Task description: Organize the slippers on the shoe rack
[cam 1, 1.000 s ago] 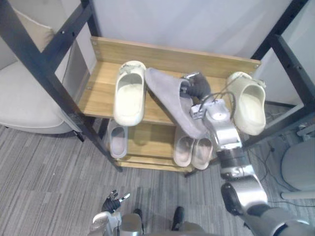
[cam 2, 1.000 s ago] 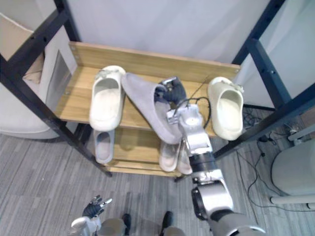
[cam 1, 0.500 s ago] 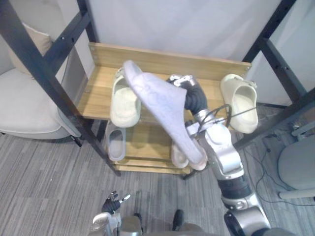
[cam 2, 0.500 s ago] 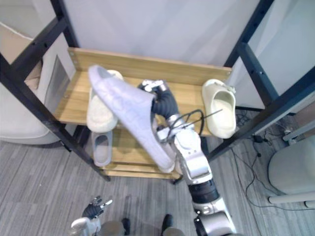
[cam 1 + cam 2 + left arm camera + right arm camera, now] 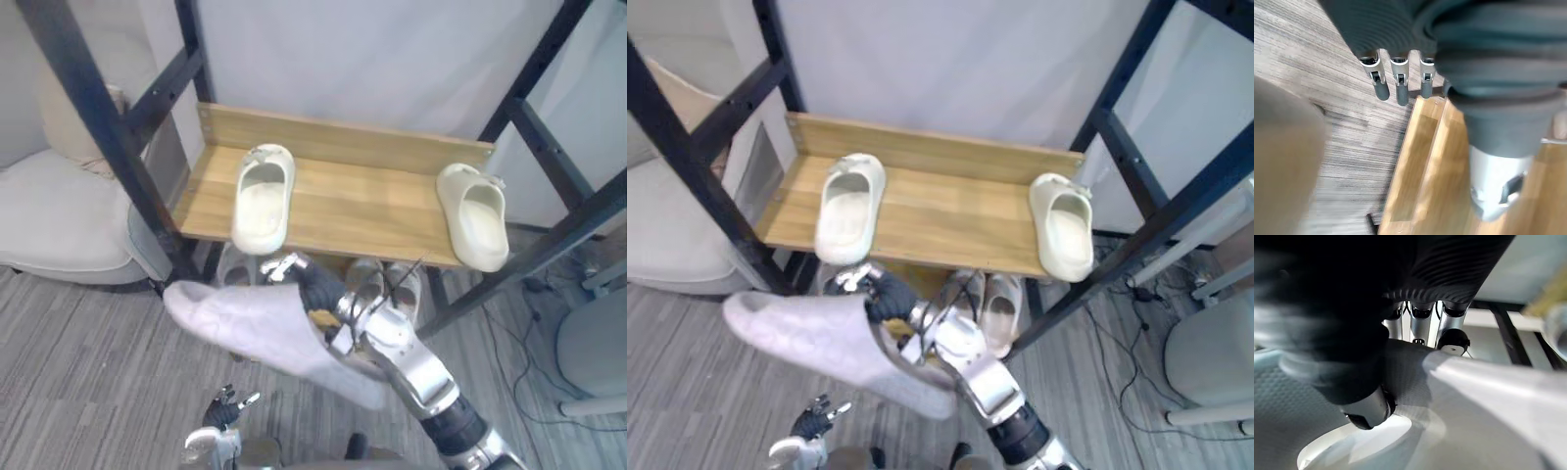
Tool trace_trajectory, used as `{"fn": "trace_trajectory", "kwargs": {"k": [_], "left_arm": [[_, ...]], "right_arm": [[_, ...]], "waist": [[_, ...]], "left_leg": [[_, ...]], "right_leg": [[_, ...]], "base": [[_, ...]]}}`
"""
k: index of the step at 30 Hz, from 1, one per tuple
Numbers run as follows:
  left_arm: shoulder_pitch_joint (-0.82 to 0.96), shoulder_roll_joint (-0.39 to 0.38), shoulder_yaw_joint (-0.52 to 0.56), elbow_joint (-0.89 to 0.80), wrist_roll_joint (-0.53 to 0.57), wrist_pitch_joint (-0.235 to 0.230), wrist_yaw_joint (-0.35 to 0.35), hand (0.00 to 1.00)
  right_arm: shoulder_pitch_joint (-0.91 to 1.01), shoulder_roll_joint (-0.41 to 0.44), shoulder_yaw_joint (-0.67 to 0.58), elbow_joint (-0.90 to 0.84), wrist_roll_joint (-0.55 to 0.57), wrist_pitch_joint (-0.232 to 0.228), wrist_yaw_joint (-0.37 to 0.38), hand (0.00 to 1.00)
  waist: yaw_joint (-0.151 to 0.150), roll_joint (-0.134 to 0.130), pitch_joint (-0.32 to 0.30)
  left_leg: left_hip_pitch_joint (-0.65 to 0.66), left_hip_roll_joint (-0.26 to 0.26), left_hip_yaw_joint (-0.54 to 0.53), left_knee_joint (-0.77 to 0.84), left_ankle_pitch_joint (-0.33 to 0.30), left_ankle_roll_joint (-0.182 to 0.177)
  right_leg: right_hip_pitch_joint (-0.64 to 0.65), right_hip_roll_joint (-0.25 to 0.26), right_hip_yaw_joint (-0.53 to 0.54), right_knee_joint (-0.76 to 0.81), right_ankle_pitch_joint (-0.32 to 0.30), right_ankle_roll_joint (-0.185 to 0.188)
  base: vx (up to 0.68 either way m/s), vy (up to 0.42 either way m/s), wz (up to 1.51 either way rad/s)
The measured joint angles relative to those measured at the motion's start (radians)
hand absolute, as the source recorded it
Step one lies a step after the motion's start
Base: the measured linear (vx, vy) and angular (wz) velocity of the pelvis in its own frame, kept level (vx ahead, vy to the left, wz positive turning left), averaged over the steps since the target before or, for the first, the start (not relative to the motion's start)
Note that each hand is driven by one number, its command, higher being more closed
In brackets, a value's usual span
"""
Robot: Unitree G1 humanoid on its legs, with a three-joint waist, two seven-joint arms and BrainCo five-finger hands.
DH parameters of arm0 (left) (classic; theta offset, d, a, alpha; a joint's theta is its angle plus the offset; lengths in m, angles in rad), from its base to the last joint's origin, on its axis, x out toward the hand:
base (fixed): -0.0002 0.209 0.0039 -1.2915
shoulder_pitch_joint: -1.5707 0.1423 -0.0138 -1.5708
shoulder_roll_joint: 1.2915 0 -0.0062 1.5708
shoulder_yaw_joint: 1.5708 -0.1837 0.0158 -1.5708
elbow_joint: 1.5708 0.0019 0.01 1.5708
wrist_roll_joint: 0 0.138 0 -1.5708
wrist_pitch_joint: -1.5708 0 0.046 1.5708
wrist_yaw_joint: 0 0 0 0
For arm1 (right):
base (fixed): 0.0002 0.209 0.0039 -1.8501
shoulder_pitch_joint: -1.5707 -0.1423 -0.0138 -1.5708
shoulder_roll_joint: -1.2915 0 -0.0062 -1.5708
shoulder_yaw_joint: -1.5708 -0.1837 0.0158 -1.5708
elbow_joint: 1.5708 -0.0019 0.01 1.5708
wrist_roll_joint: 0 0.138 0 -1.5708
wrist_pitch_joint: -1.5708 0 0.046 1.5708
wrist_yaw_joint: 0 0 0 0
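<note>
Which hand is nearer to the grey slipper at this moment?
Right. The right hand grips the grey slipper, holding it up in front of the shoe rack. The left hand is open below the slipper in the eye views, not touching it.

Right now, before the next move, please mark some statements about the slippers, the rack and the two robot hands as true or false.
1. The right robot hand grips the grey slipper. True.
2. The left cream slipper and the right cream slipper lie apart on the top shelf. True.
3. The grey slipper rests on the top shelf between the cream ones. False: it is held in the air in front of the rack, off the shelf.
4. The left robot hand holds a slipper. False: it is open and empty, low near the floor.
</note>
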State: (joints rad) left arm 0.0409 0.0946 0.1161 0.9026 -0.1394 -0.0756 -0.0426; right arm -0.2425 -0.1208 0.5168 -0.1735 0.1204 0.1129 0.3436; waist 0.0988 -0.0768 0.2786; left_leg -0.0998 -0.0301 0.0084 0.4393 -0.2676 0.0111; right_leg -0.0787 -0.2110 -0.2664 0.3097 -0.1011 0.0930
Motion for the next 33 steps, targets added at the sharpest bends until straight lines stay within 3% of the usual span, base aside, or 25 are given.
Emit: {"fn": "trace_trajectory", "kwargs": {"k": [2, 4, 5, 8, 13, 17, 21, 33], "left_arm": [[-0.048, 0.000, 0.003, -0.002, -0.001, -0.005, 0.003, 0.00], [-0.085, -0.001, 0.003, -0.007, -0.003, -0.006, 0.018, 0.00], [-0.112, 0.004, 0.006, -0.016, -0.020, -0.015, 0.020, 0.00], [-0.137, 0.003, 0.008, -0.028, -0.021, -0.026, 0.024, 0.00], [-0.180, 0.011, 0.041, -0.030, -0.040, -0.026, 0.046, 0.00], [-0.193, 0.002, 0.067, -0.052, -0.058, -0.021, 0.061, 0.00], [-0.196, -0.034, 0.109, -0.118, -0.081, -0.005, 0.065, 0.00], [-0.216, -0.083, 0.145, -0.204, -0.170, 0.001, 0.081, 0.00]], "right_arm": [[-0.017, -0.001, -0.002, 0.024, -0.013, 0.000, 0.000, 1.00], [-0.028, -0.011, -0.004, 0.043, -0.045, 0.001, -0.001, 1.00], [-0.042, -0.013, -0.008, 0.044, -0.078, 0.001, -0.002, 1.00], [-0.077, -0.015, -0.048, 0.073, -0.113, -0.008, -0.006, 1.00], [-0.214, -0.027, -0.206, 0.197, -0.172, -0.007, -0.060, 1.00], [-0.307, -0.044, -0.292, 0.201, -0.197, -0.007, -0.103, 1.00], [-0.387, -0.045, -0.360, 0.202, -0.198, -0.007, -0.185, 1.00], [-0.649, -0.033, -0.592, 0.237, -0.279, 0.005, -0.499, 1.00]], "waist": [[0.005, 0.009, 0.069], [0.009, 0.014, 0.100], [0.013, 0.013, 0.136], [0.008, 0.035, 0.163], [0.009, 0.042, 0.191], [0.014, 0.042, 0.228], [0.030, 0.046, 0.242], [0.066, 0.048, 0.242]], "left_leg": [[-0.090, 0.002, -0.018, 0.093, -0.034, 0.007], [-0.189, -0.001, -0.026, 0.168, -0.046, -0.001], [-0.261, -0.010, -0.032, 0.239, -0.063, 0.001], [-0.374, -0.014, -0.053, 0.357, -0.090, -0.003], [-0.605, -0.017, -0.081, 0.564, -0.123, -0.023], [-0.744, -0.017, -0.087, 0.682, -0.153, -0.031], [-0.846, -0.015, -0.087, 0.769, -0.173, -0.044], [-0.952, 0.002, -0.104, 0.847, -0.192, -0.069]], "right_leg": [[-0.089, -0.019, -0.003, 0.115, -0.044, 0.000], [-0.184, -0.041, -0.011, 0.215, -0.072, 0.003], [-0.249, -0.067, -0.029, 0.347, -0.133, -0.007], [-0.344, -0.091, -0.046, 0.457, -0.188, -0.028], [-0.559, -0.126, -0.048, 0.675, -0.263, -0.063], [-0.697, -0.146, -0.037, 0.804, -0.310, -0.072], [-0.807, -0.158, -0.020, 0.900, -0.342, -0.085], [-0.910, -0.155, -0.025, 0.980, -0.371, -0.109]], "base": [[-0.31, 0.005, 0.33], [-0.33, -0.020, 0.34], [-0.19, -0.026, 0.28], [-0.17, -0.039, 0.22], [-0.13, -0.052, 0.16], [-0.11, -0.031, 0.04], [-0.06, -0.022, -0.02], [-0.02, -0.012, -0.03]]}}
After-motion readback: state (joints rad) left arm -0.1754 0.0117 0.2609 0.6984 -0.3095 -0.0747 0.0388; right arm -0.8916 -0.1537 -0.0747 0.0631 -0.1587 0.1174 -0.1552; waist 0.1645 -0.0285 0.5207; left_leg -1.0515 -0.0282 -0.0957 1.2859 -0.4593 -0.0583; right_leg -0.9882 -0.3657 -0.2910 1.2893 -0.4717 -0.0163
